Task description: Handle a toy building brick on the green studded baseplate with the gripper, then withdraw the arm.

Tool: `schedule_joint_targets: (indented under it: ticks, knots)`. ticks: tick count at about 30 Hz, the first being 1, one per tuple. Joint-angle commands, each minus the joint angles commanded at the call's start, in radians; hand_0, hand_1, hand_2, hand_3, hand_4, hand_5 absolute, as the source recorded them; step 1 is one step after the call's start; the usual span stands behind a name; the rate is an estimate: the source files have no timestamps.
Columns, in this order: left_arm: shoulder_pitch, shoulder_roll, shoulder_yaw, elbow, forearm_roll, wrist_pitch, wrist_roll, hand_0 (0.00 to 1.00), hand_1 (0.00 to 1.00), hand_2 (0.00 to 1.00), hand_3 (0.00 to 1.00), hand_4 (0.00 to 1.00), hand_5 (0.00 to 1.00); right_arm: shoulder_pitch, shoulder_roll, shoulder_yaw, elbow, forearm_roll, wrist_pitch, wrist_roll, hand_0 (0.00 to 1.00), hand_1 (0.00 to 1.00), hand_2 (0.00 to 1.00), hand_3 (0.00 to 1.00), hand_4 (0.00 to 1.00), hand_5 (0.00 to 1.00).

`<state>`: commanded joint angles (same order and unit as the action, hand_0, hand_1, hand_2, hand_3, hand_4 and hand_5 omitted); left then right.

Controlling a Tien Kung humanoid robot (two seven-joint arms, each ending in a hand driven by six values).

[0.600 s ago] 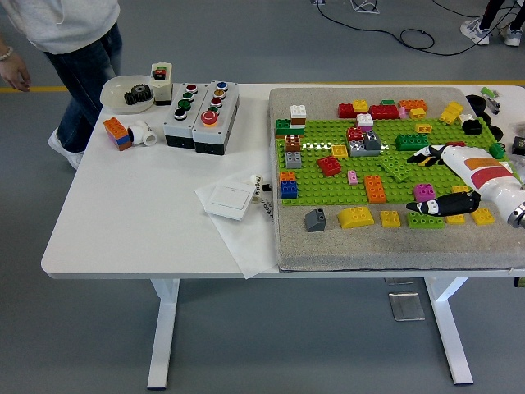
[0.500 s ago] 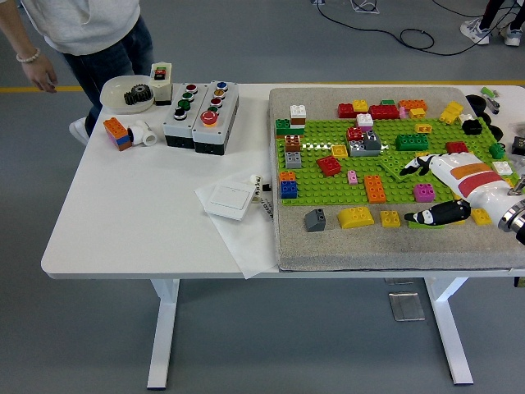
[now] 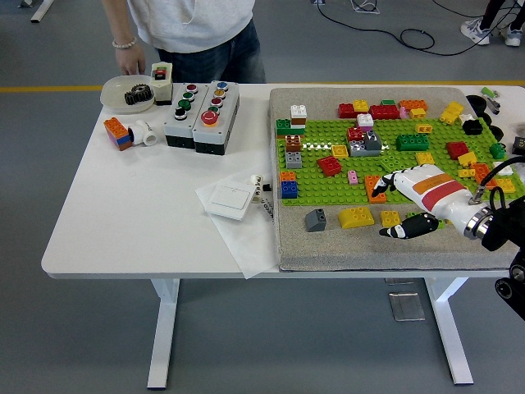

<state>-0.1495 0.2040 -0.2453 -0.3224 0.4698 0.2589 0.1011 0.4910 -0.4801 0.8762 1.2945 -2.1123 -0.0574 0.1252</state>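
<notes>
1. Head view: the white worktop [image 3: 139, 222] carries a grey felt mat [image 3: 369, 246] on its right half, and the green studded baseplate [image 3: 328, 187] lies on that mat.
2. The right hand [image 3: 404, 205] comes in from the right edge, white-shelled with black fingertips, low over the baseplate's front right part.
3. Its fingers [image 3: 385, 184] are spread apart, thumb [image 3: 406, 226] toward the near edge of the mat; nothing is held between them, so the hand is released.
4. An orange brick [image 3: 374, 190] stands on the baseplate just beside the upper fingertips; whether they touch it cannot be told.
5. A yellow brick [image 3: 390, 218] lies on the mat just in front of the baseplate, near the thumb, and a yellow sloped piece [image 3: 356, 217] sits to its left beside a grey sloped piece [image 3: 315, 219].
6. Further bricks stay studded on the baseplate: a red one [image 3: 329, 166], a blue-and-orange stack [image 3: 288, 185], a dark green one [image 3: 411, 142].
7. On the worktop's left stand a grey button box [image 3: 201, 115], a white bowl [image 3: 115, 86] with a black gear [image 3: 138, 95], and a white switch plate [image 3: 229, 200] on paper.
8. A person [image 3: 189, 25] stands at the far side, one hand [image 3: 129, 59] hanging just above the bowl.
9. The left arm is out of view.
</notes>
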Motion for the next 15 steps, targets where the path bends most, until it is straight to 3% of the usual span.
schedule_joint_targets:
  ticks: [15]
  knots:
    - [-0.002,0.002,0.002,0.000,-0.005,0.001,0.000,0.780,0.791,0.784,0.623,0.650,0.651,0.072,0.101,-0.102,-0.062,0.027,0.007,-0.044,0.581,0.596,0.636,0.624,0.961,0.257]
